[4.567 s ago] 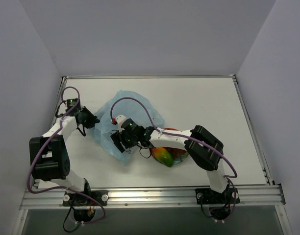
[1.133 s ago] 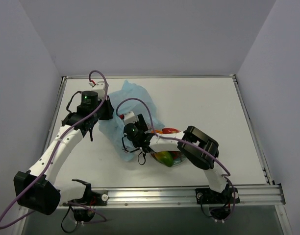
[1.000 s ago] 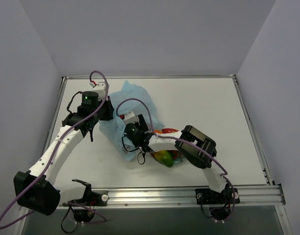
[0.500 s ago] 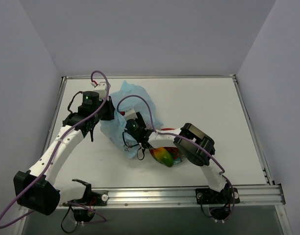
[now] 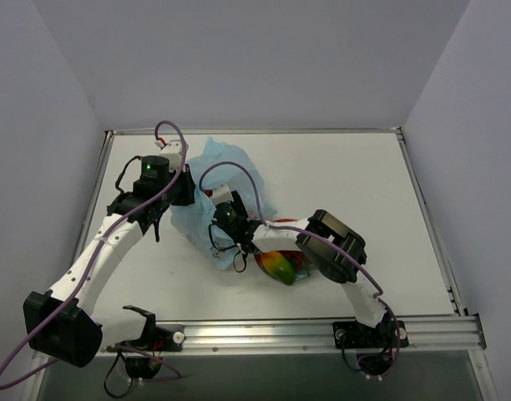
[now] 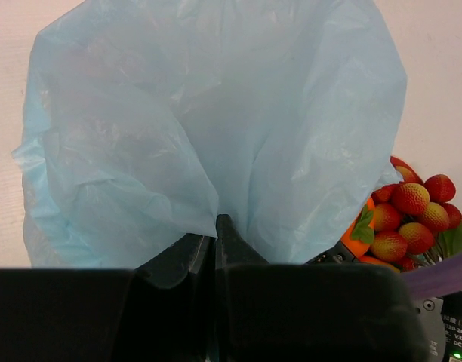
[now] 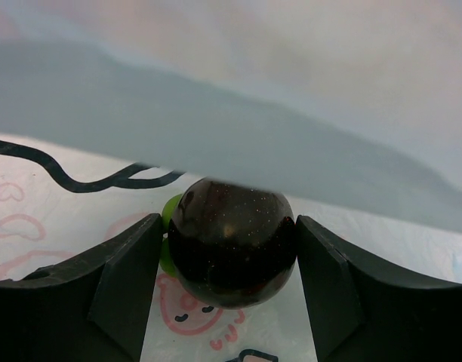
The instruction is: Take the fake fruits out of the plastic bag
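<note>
Purple ball (image 7: 232, 253) snug between half-spread jaws of right gripper (image 7: 229, 230), inside plastic bag (image 7: 306, 90)

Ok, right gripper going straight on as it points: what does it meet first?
The dark purple ball, already between its fingers; beyond that the plastic bag film, depth unclear.

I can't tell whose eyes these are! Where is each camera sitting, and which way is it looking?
Top camera: high behind the robot, looking down at the table, bag and mango; left arm and right arm show.
Left wrist camera: on the left arm, looking along the left pincer, shut on the bag's outside, berries beside.
Right wrist camera: on the right arm, at the bag's mouth, looking at a dark ball between the fingers of the right pincer.
Shared: top and left wrist views both see the bag's outside.
</note>
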Controlling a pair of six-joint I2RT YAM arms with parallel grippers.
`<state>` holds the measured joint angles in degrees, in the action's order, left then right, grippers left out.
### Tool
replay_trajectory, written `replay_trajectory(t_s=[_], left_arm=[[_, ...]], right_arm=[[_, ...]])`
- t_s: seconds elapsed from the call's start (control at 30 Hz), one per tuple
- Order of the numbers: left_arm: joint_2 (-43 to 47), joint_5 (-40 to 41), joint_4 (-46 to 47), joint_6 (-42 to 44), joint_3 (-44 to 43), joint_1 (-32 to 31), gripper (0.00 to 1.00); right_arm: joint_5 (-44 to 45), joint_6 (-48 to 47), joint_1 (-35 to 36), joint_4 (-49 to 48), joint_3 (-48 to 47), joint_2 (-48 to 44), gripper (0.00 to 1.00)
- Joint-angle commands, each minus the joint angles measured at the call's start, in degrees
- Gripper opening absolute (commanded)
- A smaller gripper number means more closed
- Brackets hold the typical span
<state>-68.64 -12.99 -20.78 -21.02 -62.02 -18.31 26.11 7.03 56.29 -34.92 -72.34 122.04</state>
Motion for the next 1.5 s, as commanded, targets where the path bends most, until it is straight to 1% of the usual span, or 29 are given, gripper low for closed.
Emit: replay_trajectory(t_s=[0.0, 0.1, 0.17, 0.3, 0.37, 0.57, 0.87, 0.93, 1.03, 1.13, 1.23, 1.3, 1.47], left_arm=[[0.1, 1.1, 0.4, 0.3, -1.0, -0.2, 0.02], [-0.2, 3.2, -1.4, 0.6, -1.1, 0.1, 0.02], [0.0, 7.8, -2.9, 0.9, -1.8, 0.3, 0.02], [0.4, 11.0, -3.8, 1.1, -1.5, 0.7, 0.02], [-0.3, 12.3, -4.3, 1.0, -1.7, 1.0, 0.02], [-2.4, 12.5, -4.8, 0.5, -1.8, 2.3, 0.02], [-5.4, 12.5, -5.8, -1.7, -2.0, 7.4, 0.02], [-5.6, 14.6, -6.1, -2.0, -2.1, 8.0, 0.02], [-5.1, 15.5, -6.3, -2.5, -2.1, 8.5, 0.02], [-4.2, 16.5, -6.3, -3.0, -1.8, 9.6, 0.02], [-4.0, 18.2, -6.8, -3.9, -1.7, 10.4, 0.03], [-4.0, 19.1, -7.3, -4.1, -1.9, 10.7, 0.05], [-4.3, 20.0, -8.5, -4.5, -2.3, 11.9, 0.04]], right_arm=[[2.2, 0.6, 1.1, -0.6, 1.2, -5.4, 0.34], [2.9, 1.5, 3.0, -0.1, 2.8, -7.6, 0.34], [4.5, 2.0, 4.3, 1.6, 3.5, -8.9, 0.34], [7.7, 2.3, 8.1, 2.7, 6.9, -11.8, 0.34], [8.3, 3.3, 8.6, 3.4, 8.8, -13.3, 0.34], [9.7, 5.8, 9.5, 5.6, 13.0, -18.7, 0.36], [11.7, 6.9, 11.1, 9.7, 16.8, -27.1, 0.38], [11.9, 7.6, 11.4, 11.4, 17.8, -29.5, 0.39], [15.0, 9.7, 11.8, 14.5, 19.2, -32.5, 0.40], [16.3, 11.4, 11.9, 15.6, 21.9, -35.6, 0.40], [16.5, 13.4, 12.0, 16.5, 23.9, -39.1, 0.40], [16.8, 14.8, 12.0, 17.2, 25.9, -41.7, 0.40], [18.0, 16.2, 12.0, 20.8, 27.2, -45.6, 0.42]])
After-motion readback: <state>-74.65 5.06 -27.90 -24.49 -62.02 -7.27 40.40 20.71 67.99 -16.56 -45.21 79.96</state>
